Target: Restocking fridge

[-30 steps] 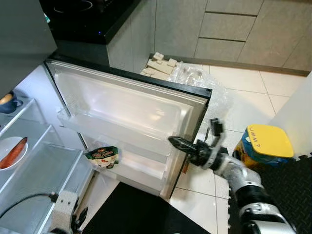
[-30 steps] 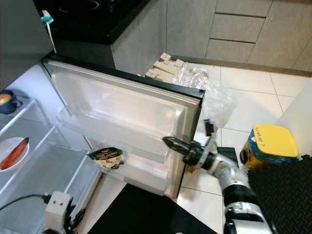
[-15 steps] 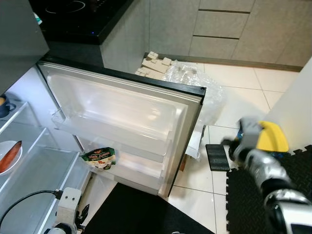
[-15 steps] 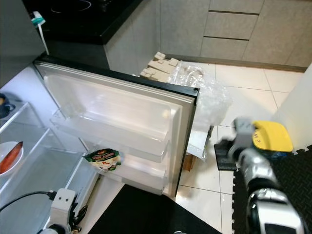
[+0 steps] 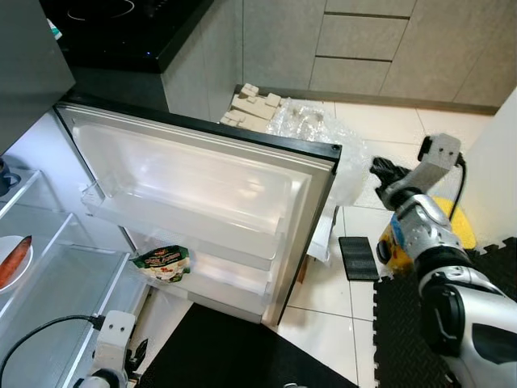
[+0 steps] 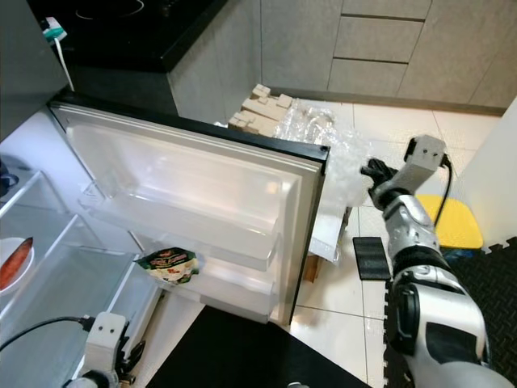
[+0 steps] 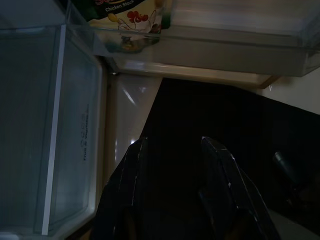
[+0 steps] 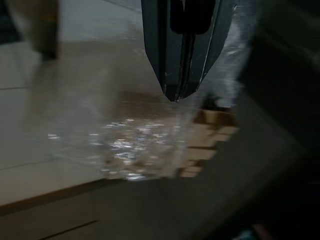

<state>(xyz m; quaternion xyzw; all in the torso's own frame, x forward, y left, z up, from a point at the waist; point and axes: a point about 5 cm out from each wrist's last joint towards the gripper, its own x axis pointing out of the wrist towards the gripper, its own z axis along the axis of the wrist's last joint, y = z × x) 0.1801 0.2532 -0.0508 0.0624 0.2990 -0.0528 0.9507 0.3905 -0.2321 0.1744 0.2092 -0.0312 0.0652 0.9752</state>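
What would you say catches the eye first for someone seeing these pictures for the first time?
The wide-open fridge door dominates the scene, its shelves nearly bare except for one snack packet in the lower door shelf. To its right, the right gripper is raised over the tiled floor with jaws shut, empty, beyond and to the left of a yellow-lidded container. Behind the door, crumpled clear plastic wrap lies on the floor.
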